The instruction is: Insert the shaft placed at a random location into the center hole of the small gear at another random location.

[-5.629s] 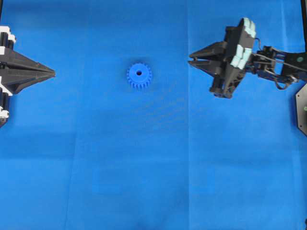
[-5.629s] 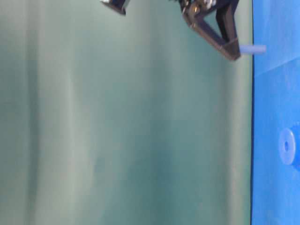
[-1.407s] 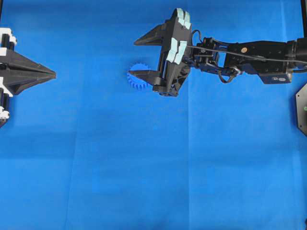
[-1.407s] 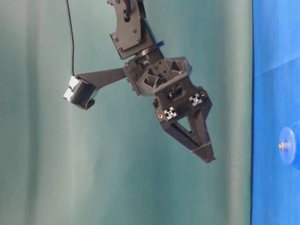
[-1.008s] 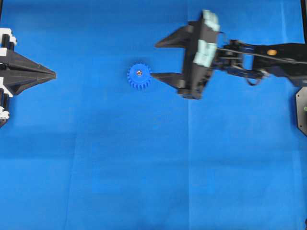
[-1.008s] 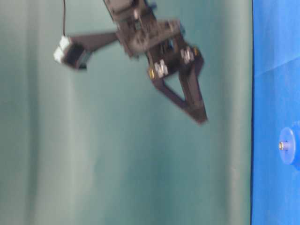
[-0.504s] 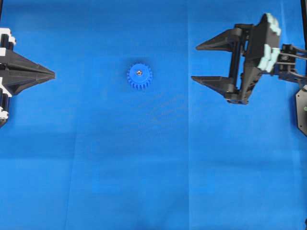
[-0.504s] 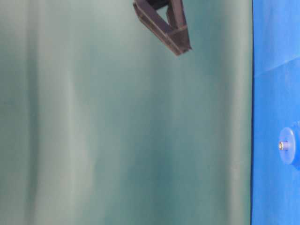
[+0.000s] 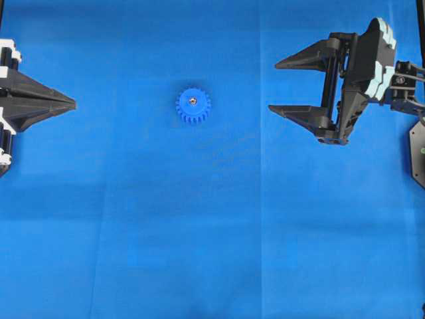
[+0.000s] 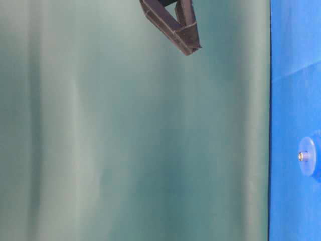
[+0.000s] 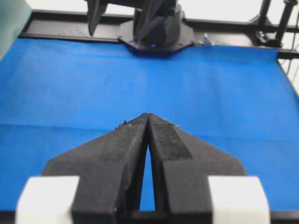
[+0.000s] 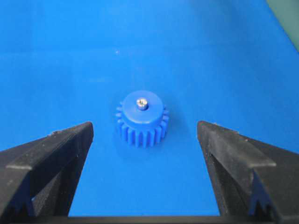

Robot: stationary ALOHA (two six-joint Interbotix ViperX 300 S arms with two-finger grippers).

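The small gear (image 9: 193,106) lies flat on the blue mat, left of centre. The shaft (image 9: 192,101) stands in its middle as a shiny dot and fills the center hole, so the hole itself is hidden. In the right wrist view the gear (image 12: 142,120) sits ahead of the jaws with the silvery pin (image 12: 141,103) poking up from its hub. My right gripper (image 9: 273,88) hangs open and empty, well to the right of the gear. My left gripper (image 9: 74,103) rests shut at the left edge with nothing in it, its tips (image 11: 148,115) pressed together.
Blue cloth (image 9: 212,232) covers the table. A black mount plate (image 9: 418,149) sits at the right edge. The right arm's base (image 11: 156,30) stands at the far end in the left wrist view. A green curtain (image 10: 125,150) backs the table-level view.
The shaft now stands in the gear's hub, where the hole was empty before. My right gripper has drawn back to the right, away from the gear, with its jaws open. The left arm has not moved.
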